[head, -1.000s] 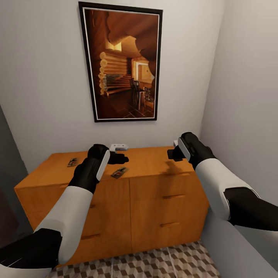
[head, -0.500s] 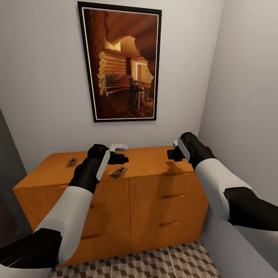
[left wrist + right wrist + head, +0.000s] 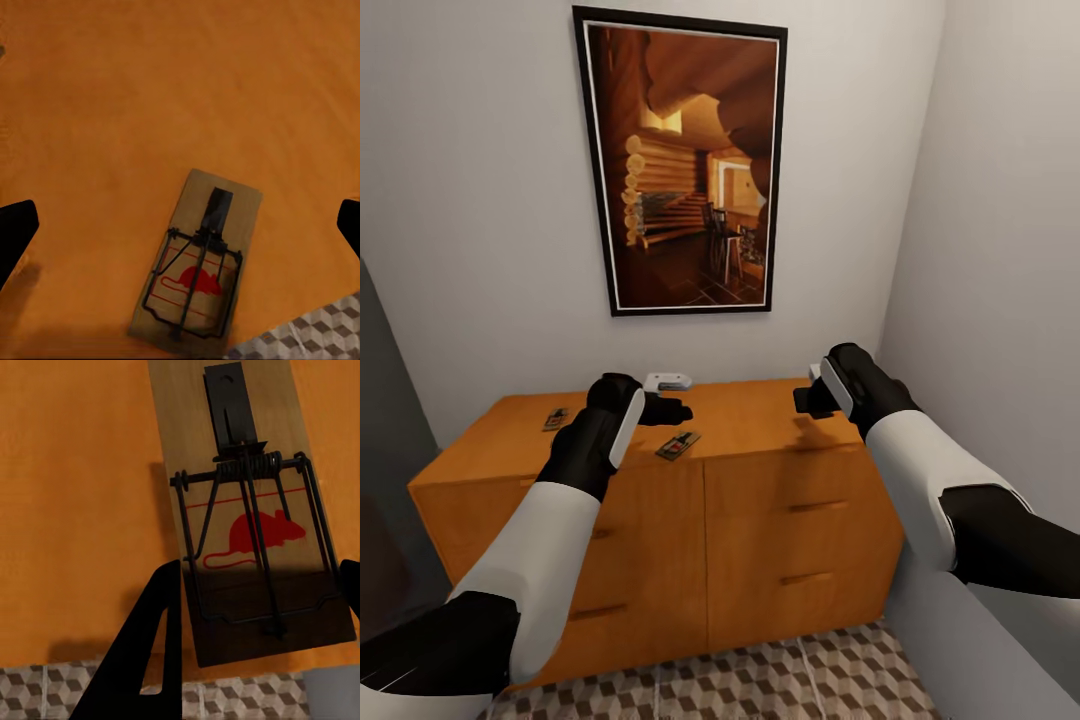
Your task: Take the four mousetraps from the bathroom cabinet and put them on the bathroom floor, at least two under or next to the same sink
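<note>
Scene: orange-brown cabinet [image 3: 760, 500] against the wall under a framed picture [image 3: 685, 165]; cube-patterned bathroom floor [image 3: 760, 685] at its foot.
Mousetraps: two show on the cabinet top in the head view, one near the front edge [image 3: 678, 445] and one toward the far left [image 3: 556, 418]. Each wrist view shows one more closely: one under the left arm [image 3: 199, 262], one under the right [image 3: 251, 517].
Left gripper [image 3: 670, 409]: fingers spread wide, only their dark tips at the edges of the wrist view, nothing between them. The trap lies flat below and between them, its long axis tilted slightly off the line of approach.
Right gripper [image 3: 807, 398]: fingers [image 3: 154, 652] parted on either side of its trap, which is held between them above the cabinet top, long axis running away from the fingers. They grip the wood; the trap is held up off the top.
Nearer arm: the right already holds its trap.
Next move, judged: carry the held trap on toward the floor.
</note>
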### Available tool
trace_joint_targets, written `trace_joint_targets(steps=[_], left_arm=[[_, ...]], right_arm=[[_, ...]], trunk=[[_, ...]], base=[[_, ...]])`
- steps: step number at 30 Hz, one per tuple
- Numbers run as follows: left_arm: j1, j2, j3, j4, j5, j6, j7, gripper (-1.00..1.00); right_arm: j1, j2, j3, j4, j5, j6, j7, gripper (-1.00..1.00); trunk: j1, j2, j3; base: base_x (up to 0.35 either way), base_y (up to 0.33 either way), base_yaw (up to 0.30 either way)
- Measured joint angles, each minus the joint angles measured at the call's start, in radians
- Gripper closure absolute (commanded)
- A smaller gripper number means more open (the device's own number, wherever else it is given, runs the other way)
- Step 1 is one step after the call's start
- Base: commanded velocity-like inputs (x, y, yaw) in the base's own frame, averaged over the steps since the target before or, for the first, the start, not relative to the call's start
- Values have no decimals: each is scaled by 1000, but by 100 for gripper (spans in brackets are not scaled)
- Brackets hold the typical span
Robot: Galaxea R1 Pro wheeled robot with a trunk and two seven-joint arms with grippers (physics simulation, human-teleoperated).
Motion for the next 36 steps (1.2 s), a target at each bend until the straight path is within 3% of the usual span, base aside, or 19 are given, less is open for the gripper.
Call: trace_joint_targets(steps=[19, 36], left_arm=[[0, 1, -18, -2, -1, 0, 0, -100], [0, 1, -18, -1, -1, 0, -1, -100]], right_arm=[[0, -2, 0, 1, 3, 0, 2, 100], [0, -2, 0, 1, 2, 0, 1, 100]], trunk=[[0, 0, 0], [0, 0, 0]], base=[[-18, 50, -10], [0, 0, -220]])
